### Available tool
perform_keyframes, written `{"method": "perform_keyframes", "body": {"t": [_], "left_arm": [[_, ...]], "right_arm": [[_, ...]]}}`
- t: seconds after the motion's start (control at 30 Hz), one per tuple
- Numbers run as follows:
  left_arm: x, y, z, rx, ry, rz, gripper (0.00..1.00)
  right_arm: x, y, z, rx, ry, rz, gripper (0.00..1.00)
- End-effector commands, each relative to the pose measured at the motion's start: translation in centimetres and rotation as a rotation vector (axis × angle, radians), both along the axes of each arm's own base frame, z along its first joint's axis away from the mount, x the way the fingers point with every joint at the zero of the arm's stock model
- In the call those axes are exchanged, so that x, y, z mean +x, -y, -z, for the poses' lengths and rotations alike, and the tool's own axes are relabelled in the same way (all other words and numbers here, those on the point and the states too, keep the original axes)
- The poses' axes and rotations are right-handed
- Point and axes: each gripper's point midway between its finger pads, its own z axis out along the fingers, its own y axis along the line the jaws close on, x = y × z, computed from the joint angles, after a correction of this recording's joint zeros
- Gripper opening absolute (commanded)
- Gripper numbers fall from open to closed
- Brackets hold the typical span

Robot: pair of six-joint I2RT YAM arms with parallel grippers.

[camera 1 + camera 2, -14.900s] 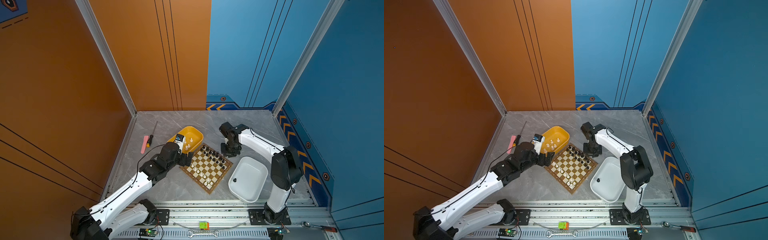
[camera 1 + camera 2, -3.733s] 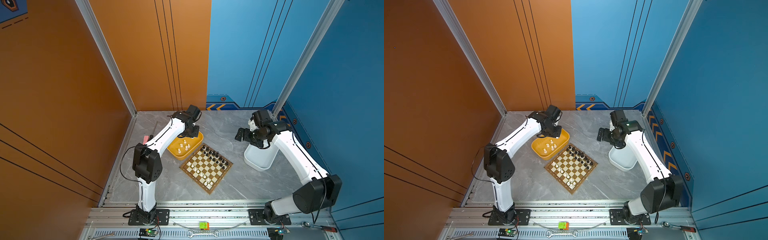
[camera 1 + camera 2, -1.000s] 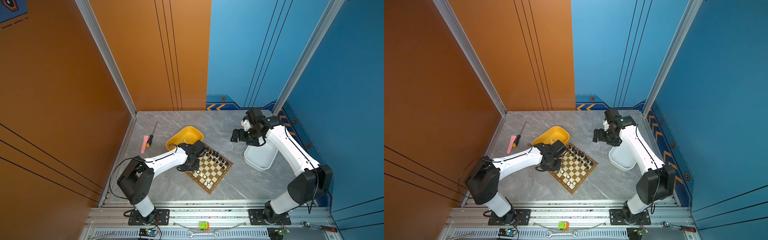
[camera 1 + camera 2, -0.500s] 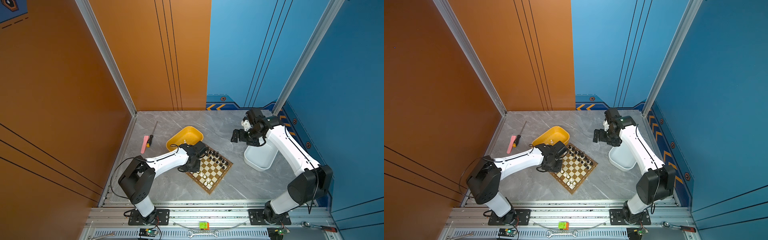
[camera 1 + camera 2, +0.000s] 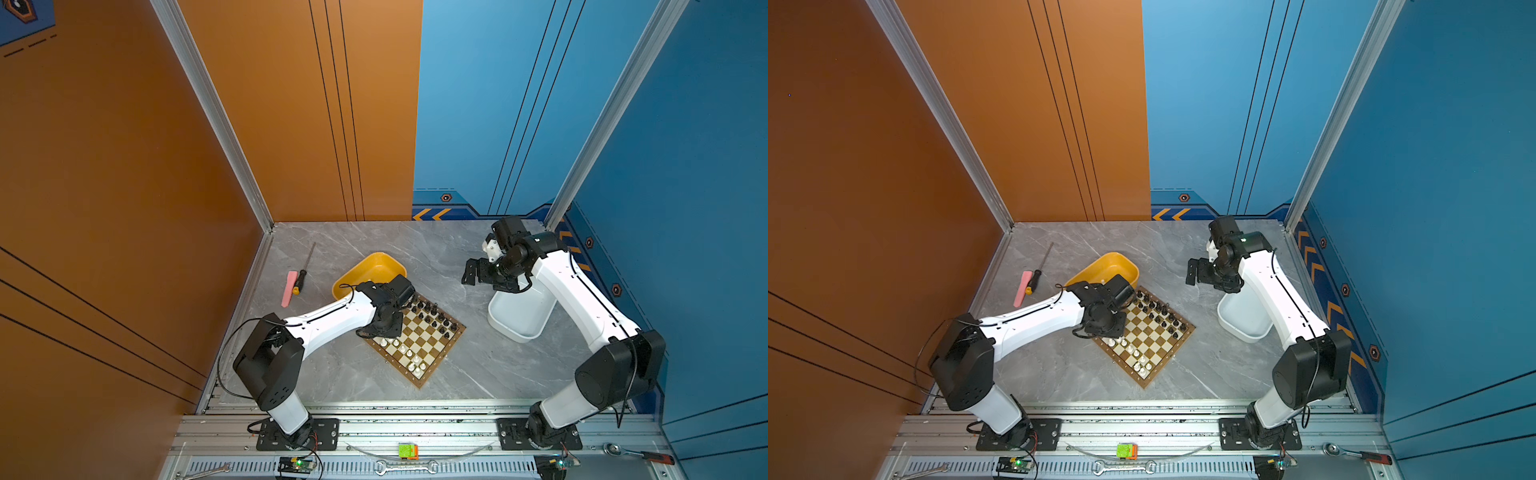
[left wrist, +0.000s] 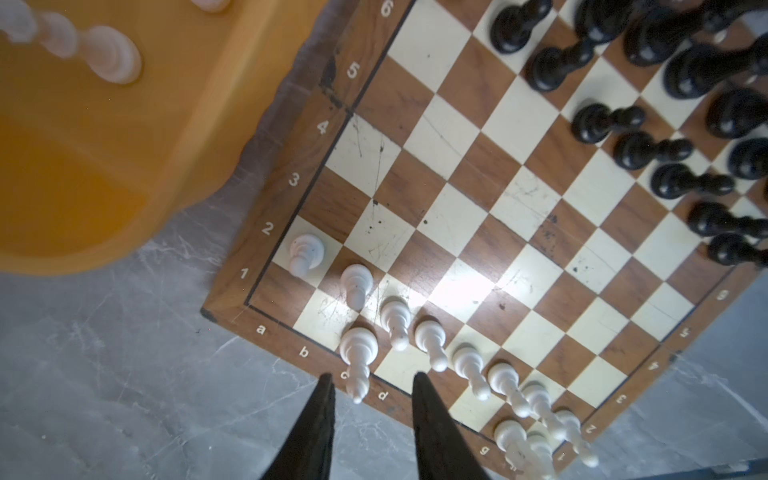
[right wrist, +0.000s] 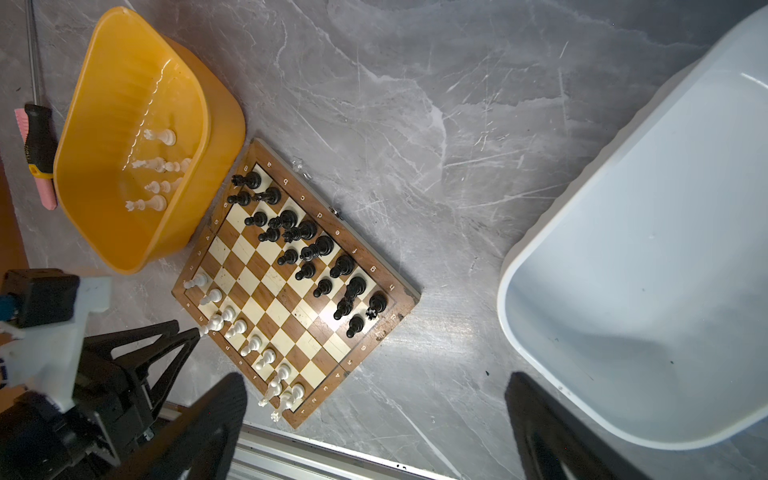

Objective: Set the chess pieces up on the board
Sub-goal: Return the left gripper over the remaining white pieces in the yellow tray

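Left arm: elbow raised at the near left of the table (image 5: 332, 374), forearm stretched out to the left corner of the board (image 5: 432, 347), wrist bent downward.
Left gripper (image 6: 372, 379): points down over the board's white-side edge. The fingers (image 6: 320, 419) stand a little apart either side of the top of a tall white piece (image 6: 358, 347), with a gap on each side, and they grip nothing.
Right arm: reaches far out from its near-right base and passes above the white tray (image 5: 515, 322), wrist turned toward the middle of the table.
Right gripper (image 5: 471, 274): held in the air beyond the board's far-right side, fingers spread wide, nothing between them in the right wrist view.
Board: lies flat and cornerwise on the table between the two trays, its left corner just beside the yellow tray (image 5: 374, 266).
White pieces (image 5: 398, 344): a row fills the second rank and a few stand on the first. The tall white piece is upright on c1.
Black pieces (image 5: 432, 316): crowded on the two far ranks.
Loose pieces (image 7: 160, 165): several white ones lie inside the yellow tray.
Screwdriver (image 5: 303, 270): on the table, left of the yellow tray.
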Motion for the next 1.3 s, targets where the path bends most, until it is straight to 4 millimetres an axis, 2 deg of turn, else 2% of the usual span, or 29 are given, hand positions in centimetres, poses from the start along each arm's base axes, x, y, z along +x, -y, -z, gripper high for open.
{"method": "perform_keyframes", "body": {"t": [0.0, 0.2, 0.33, 0.43, 0.63, 0.97, 1.27], "left_arm": [[0.6, -1.2, -2.0, -0.005, 0.028, -0.019, 0.34], [3.1, -3.8, -2.9, 0.004, 0.065, -0.093, 0.35], [6.3, -5.7, -3.9, 0.024, 0.110, -0.136, 0.36], [8.9, -7.1, -4.0, 0.061, 0.129, -0.163, 0.36], [12.5, -8.1, -3.4, 0.082, 0.125, -0.176, 0.34], [13.9, -9.6, 0.0, 0.110, 0.041, -0.175, 0.33], [14.7, -9.3, 1.9, 0.098, -0.006, -0.176, 0.31]], "right_arm": [[-0.1, 0.4, -0.2, -0.015, -0.009, -0.006, 1.00], [0.3, 0.3, -0.2, -0.010, -0.007, -0.006, 1.00], [0.7, -0.1, -0.2, 0.005, -0.009, -0.009, 1.00], [1.0, -0.3, -0.1, 0.014, -0.008, -0.005, 1.00], [1.4, 0.0, -0.2, 0.006, -0.001, 0.009, 1.00], [1.8, 1.7, -0.2, 0.001, -0.001, 0.062, 1.00], [2.4, 2.1, -0.1, 0.001, -0.014, 0.078, 1.00]]}}
